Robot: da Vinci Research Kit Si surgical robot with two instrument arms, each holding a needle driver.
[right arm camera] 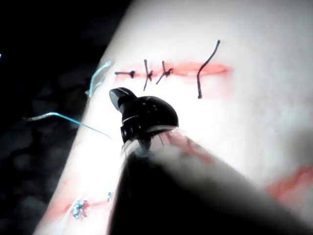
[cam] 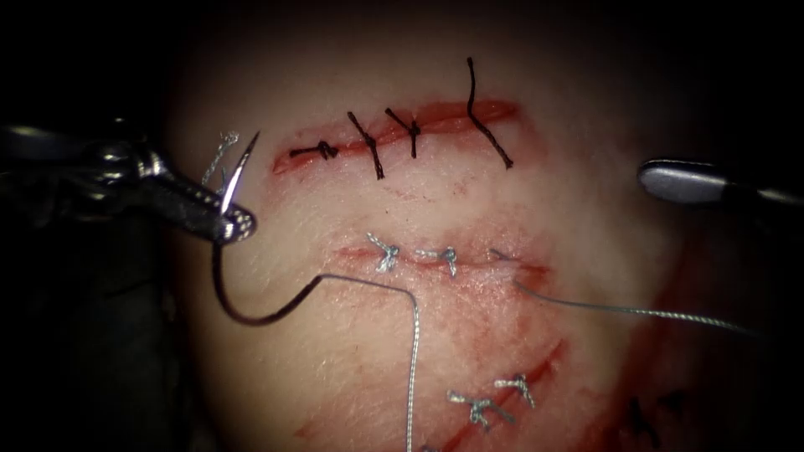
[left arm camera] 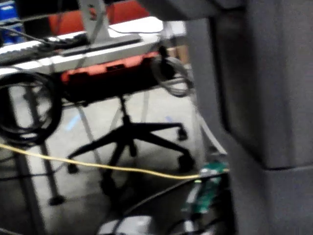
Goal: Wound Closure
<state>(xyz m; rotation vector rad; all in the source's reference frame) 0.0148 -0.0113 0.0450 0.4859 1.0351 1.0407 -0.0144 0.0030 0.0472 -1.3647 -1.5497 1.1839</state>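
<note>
A: What has the left arm's steel needle driver (cam: 237, 224) got?

B: Its jaws are clamped on the curved dark needle (cam: 232, 251) — gripped in the upper part of its curve, not far below the point. The tip stands up above the jaws, the body sweeps down and round below, clear of the pale pork tissue (cam: 586, 117).

A: Anything around it?

B: The grey thread (cam: 412, 368) runs from the needle's tail just below the middle cut (cam: 444, 261) and its grey knotted stitches (cam: 386, 254), then turns down. The upper cut (cam: 394, 132) carries black stitches (cam: 368, 144).

A: And the right arm's tool (cam: 670, 180)?

B: Well apart at the tissue's right edge, holding nothing — jaws unreadable.
</note>
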